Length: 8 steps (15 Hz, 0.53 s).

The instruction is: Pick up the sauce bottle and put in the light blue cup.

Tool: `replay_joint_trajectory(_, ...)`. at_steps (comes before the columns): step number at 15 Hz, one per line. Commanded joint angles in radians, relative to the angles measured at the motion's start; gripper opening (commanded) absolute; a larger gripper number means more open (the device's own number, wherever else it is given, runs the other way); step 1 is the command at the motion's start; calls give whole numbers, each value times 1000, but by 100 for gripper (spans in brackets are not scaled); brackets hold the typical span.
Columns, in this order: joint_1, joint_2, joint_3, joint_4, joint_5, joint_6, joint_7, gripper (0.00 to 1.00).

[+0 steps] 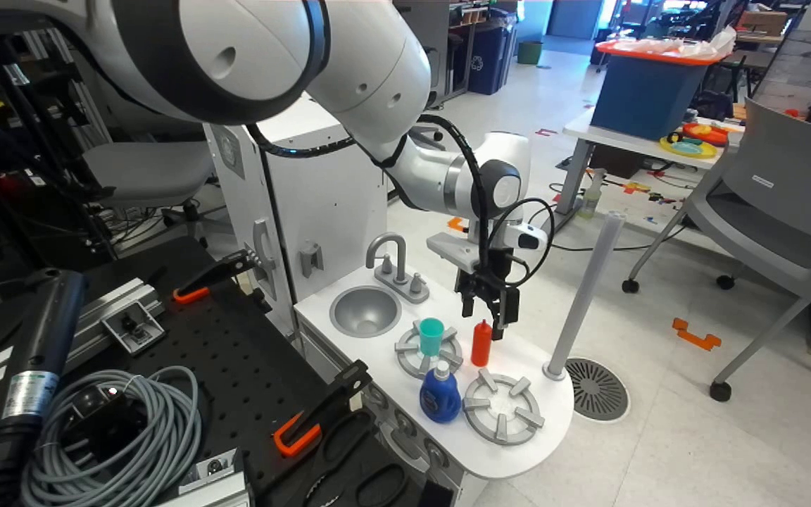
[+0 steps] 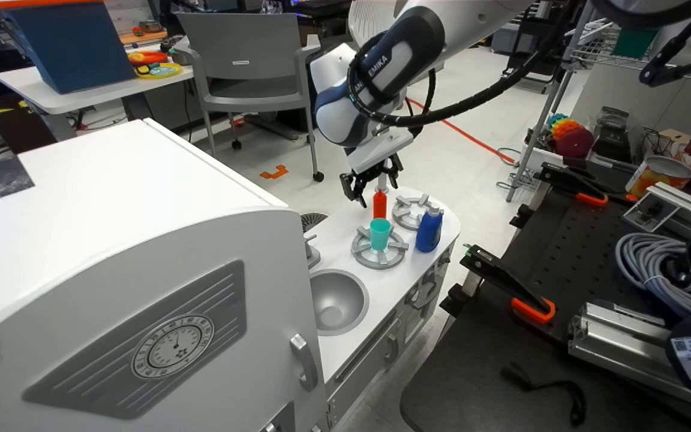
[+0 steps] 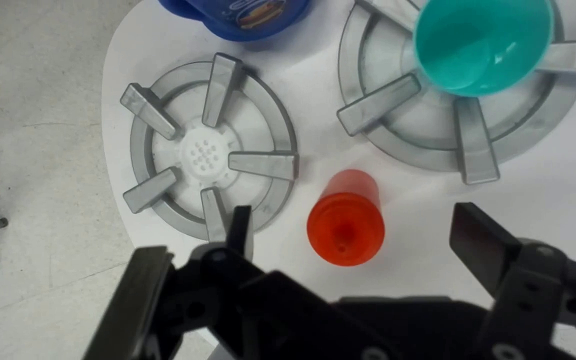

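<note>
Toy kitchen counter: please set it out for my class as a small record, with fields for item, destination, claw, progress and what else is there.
Item: red sauce bottle, upright on the white counter, not gripped
Destination: light blue cup, upright on the burner nearer the sink; no contents visible in the wrist view
Claw: open, holding nothing
Progress: sauce bottle not yet in the cup
Also there: dark blue bottle, upright; other burner; faucet beside the sink
</note>
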Motion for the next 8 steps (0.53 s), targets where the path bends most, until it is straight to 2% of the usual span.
replay_joint_trajectory(1,7,0,-19,6,-30,-19,30,100)
replay_joint_trajectory(3,6,0,-21,5,-37,-19,35,74)
replay_joint_trajectory(8,7,0,-31,-10,-41,-15,82,35)
